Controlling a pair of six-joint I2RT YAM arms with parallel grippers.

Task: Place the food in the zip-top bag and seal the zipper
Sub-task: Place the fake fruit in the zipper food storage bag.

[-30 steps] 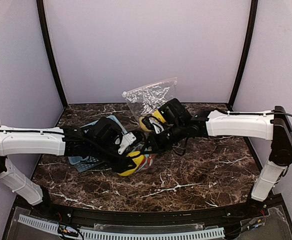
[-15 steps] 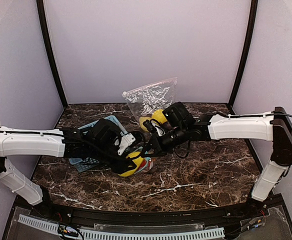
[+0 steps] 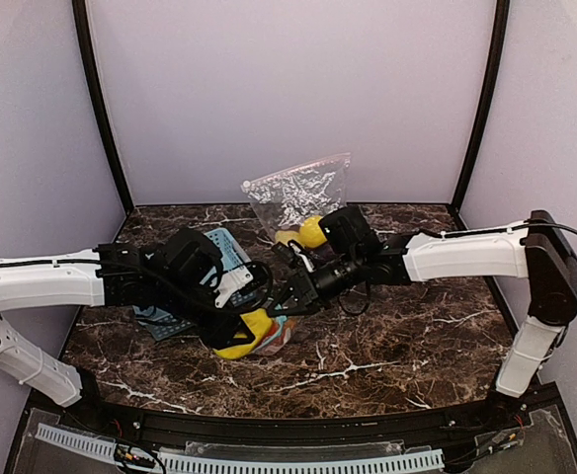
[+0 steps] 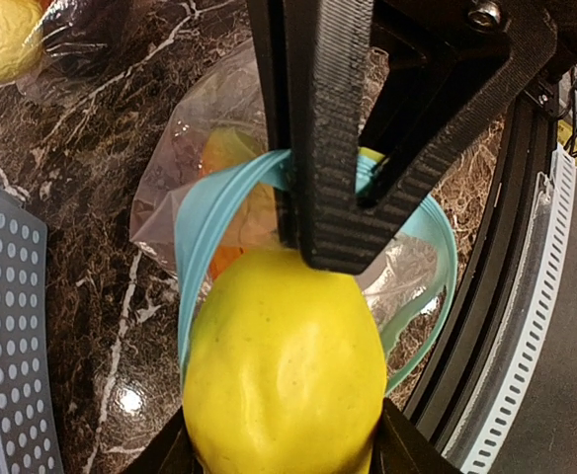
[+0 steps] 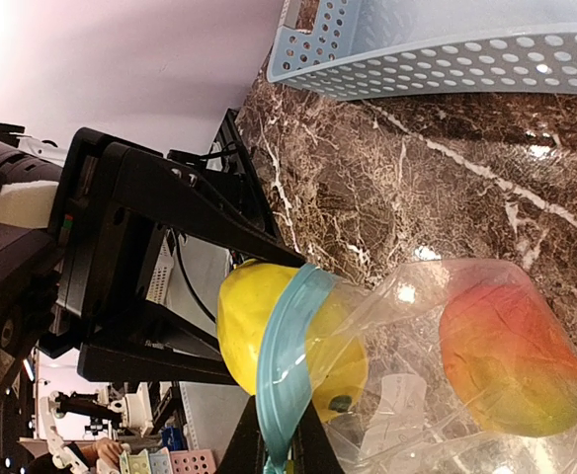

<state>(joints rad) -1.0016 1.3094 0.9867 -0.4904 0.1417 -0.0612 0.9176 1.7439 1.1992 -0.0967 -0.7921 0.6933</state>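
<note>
Status: loading is under way and the seal is not yet made.

1. The dark marble-patterned tabletop (image 3: pixel 397 346) is hard and glossy.
2. A light-blue perforated plastic basket (image 3: pixel 221 249), rigid and straight-walled, stands just behind the left gripper (image 3: pixel 237 318).
3. The clear soft-film zip-top bag (image 4: pixel 165 188) lies between the two grippers, its teal zipper band gaping in a loop. The right gripper (image 3: pixel 290 296) is closed tight on that band and holds the mouth up.
4. A smooth, glossy yellow toy lemon (image 4: pixel 284 375), oval, is clamped in the left gripper's half-spread jaws and sits partway through the mouth, with the band wrapped round it.
5. One rounded, shiny red-orange toy peach (image 5: pixel 511 360) is already inside, beyond the right gripper.
6. A second yellow lemon (image 3: pixel 311 232) lies behind the right gripper, beside a crumpled clear bag (image 3: pixel 298 188).

Judged outstanding: releasing the lemon, loading any remaining food and pressing the zipper shut.
</note>
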